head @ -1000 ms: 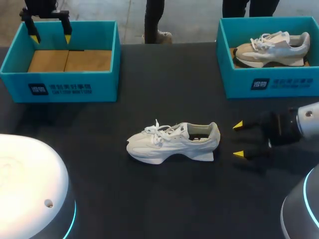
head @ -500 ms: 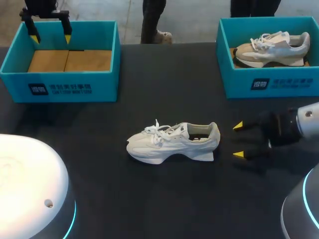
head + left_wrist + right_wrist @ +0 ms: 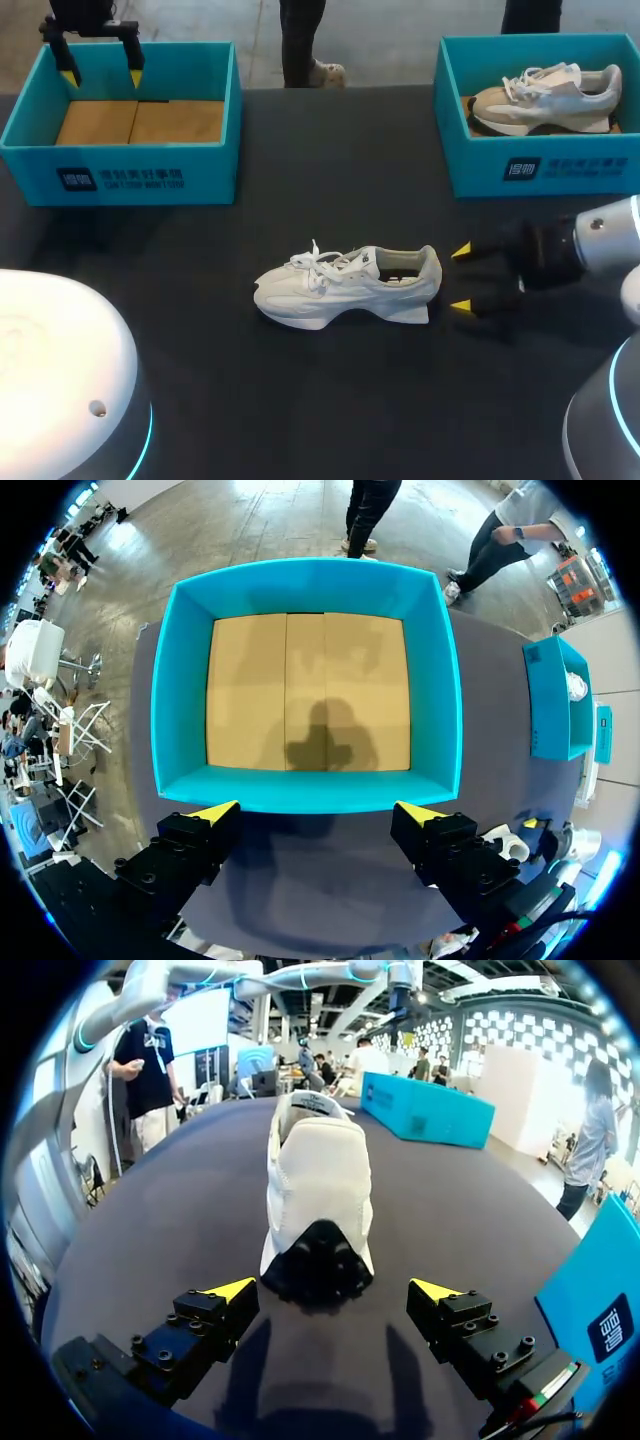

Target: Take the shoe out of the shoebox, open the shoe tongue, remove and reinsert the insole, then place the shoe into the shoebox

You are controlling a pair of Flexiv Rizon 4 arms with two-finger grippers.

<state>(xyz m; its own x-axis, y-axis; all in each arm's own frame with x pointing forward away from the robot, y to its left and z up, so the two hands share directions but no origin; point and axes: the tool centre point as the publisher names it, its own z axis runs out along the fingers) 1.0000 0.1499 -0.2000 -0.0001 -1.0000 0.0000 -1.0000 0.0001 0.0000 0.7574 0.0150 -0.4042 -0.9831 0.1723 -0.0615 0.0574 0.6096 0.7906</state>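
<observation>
A white shoe (image 3: 345, 287) of cloth mesh, with a smooth pale sole and a black rubbery heel tread, is shown on a matt dark worktop (image 3: 330, 170). A shoebox (image 3: 215, 165) is lined with plain brown cardboard inside matt teal walls.

We've got the black table (image 3: 330, 400) spread wide. At the table's far right corner sits a second teal box (image 3: 585, 165), and in it a beige-and-white sneaker (image 3: 545, 100), toe toward the table's middle.
</observation>
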